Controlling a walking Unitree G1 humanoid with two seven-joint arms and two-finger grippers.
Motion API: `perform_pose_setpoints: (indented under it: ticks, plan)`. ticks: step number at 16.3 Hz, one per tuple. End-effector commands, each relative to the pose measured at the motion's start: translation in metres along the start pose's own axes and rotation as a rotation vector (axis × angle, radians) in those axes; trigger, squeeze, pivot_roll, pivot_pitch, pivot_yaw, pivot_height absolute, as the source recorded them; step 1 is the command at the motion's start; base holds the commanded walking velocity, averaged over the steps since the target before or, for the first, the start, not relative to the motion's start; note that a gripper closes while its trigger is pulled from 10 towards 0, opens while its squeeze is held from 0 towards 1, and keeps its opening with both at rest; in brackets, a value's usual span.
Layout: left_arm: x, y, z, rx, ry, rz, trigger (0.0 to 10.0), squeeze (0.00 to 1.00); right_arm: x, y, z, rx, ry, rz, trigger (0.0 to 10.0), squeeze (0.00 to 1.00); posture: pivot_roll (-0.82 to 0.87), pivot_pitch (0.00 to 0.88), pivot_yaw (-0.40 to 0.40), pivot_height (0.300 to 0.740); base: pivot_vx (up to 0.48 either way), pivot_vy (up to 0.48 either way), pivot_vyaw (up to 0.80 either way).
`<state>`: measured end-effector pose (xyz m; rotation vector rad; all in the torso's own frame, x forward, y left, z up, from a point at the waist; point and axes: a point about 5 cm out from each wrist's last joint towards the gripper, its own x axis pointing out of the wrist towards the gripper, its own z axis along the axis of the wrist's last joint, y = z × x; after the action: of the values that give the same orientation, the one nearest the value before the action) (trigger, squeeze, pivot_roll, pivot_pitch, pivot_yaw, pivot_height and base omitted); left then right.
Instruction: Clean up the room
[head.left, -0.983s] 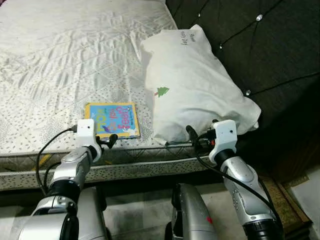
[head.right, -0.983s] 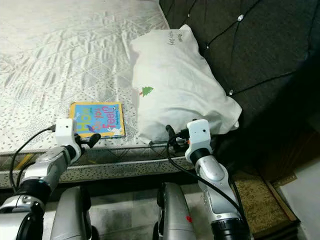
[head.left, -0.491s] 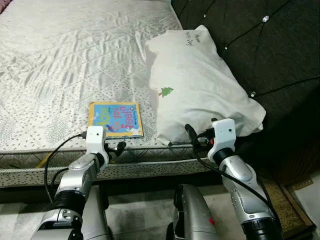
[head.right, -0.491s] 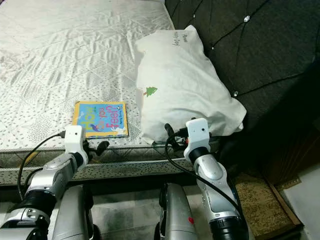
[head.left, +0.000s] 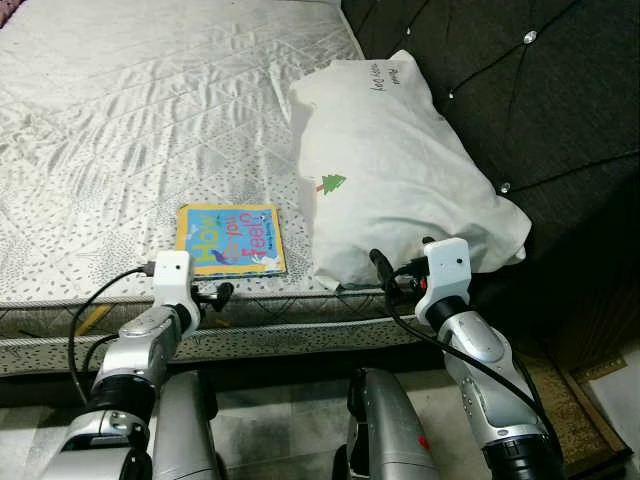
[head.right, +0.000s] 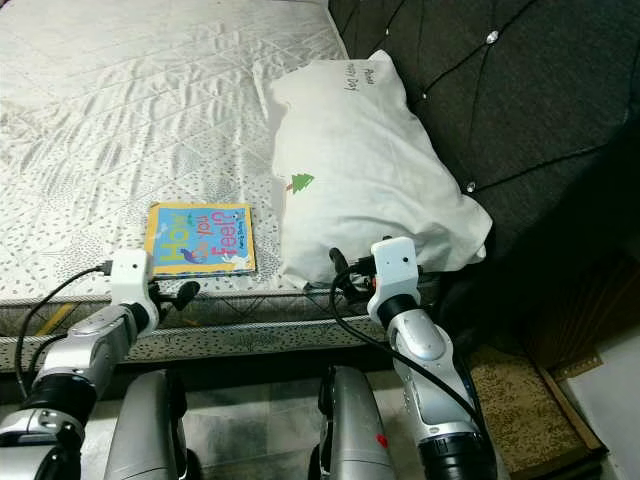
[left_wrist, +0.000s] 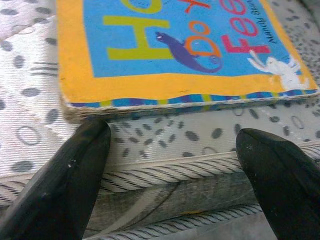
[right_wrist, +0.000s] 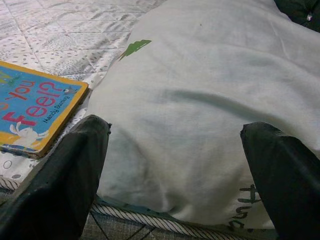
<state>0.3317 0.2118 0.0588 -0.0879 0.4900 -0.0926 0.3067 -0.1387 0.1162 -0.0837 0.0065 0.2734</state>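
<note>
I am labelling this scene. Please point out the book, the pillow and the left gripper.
book (head.left: 229, 240), left eye view, centre of its cover.
pillow (head.left: 400, 170), left eye view, its middle.
left gripper (left_wrist: 172, 165), left wrist view, midway between the fingertips.

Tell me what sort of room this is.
Most likely a bedroom: a bed with a quilted patterned mattress, a white pillow against a dark tufted headboard, and a children's book lying near the mattress edge.

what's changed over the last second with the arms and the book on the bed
The left gripper has shifted slightly left by the book's near edge, fingers open, holding nothing. The right gripper stays open before the pillow. Book and pillow lie unmoved.
</note>
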Motion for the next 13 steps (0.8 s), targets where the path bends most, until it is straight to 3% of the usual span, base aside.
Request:
perform_pose_setpoints:
  ticks: [1, 8, 11, 13]
  plan:
    - [0.001, 0.003, 0.003, 0.01, 0.0, 0.011, 10.0, 0.74, -0.001, -0.005, 0.0, -0.005, -0.004, -0.017, 10.0, 0.0, -0.06, 0.103, -0.103, 0.532, 0.0, 0.0, 0.0]
    - [0.001, 0.015, 0.008, 0.008, -0.008, 0.05, 10.0, 0.72, -0.002, -0.005, 0.0, -0.008, -0.003, -0.018, 10.0, 0.0, -0.07, 0.105, -0.105, 0.532, 0.0, 0.0, 0.0]
    - [0.002, 0.007, 0.006, 0.014, -0.009, 0.023, 10.0, 0.7, -0.002, -0.005, 0.0, -0.008, -0.002, -0.016, 10.0, 0.0, -0.06, 0.104, -0.103, 0.532, 0.0, 0.0, 0.0]
    - [0.003, -0.009, -0.004, 0.02, 0.002, -0.036, 10.0, 0.65, -0.001, -0.004, -0.001, -0.006, -0.003, -0.013, 10.0, 0.0, -0.06, 0.099, -0.102, 0.532, 0.0, 0.0, 0.0]
